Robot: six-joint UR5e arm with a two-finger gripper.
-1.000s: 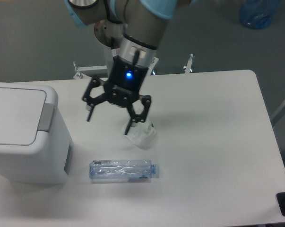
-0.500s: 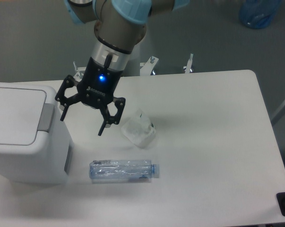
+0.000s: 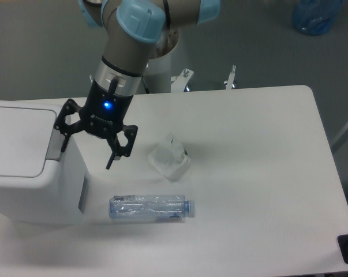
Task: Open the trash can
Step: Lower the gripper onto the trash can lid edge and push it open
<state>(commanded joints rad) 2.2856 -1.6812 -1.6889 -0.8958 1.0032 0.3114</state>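
The trash can (image 3: 23,167) is a large white boxy bin at the table's left edge, its flat lid down and a grey tab (image 3: 55,142) at the lid's right rim. My gripper (image 3: 86,157) hangs open just right of that tab, fingers pointing down. One fingertip (image 3: 62,148) is over the can's right edge and the other fingertip (image 3: 109,165) is over the table. Nothing is between the fingers.
A clear plastic bottle (image 3: 150,208) lies on its side in front of the gripper. A crumpled clear plastic cup (image 3: 169,160) sits right of the gripper. The white table (image 3: 260,173) extends to the right. A blue bag (image 3: 315,14) is on the floor behind.
The arm has swung left, carrying the open gripper from above the crumpled cup to the trash can's right edge beside the grey tab. Bottle, cup and lid have not moved.
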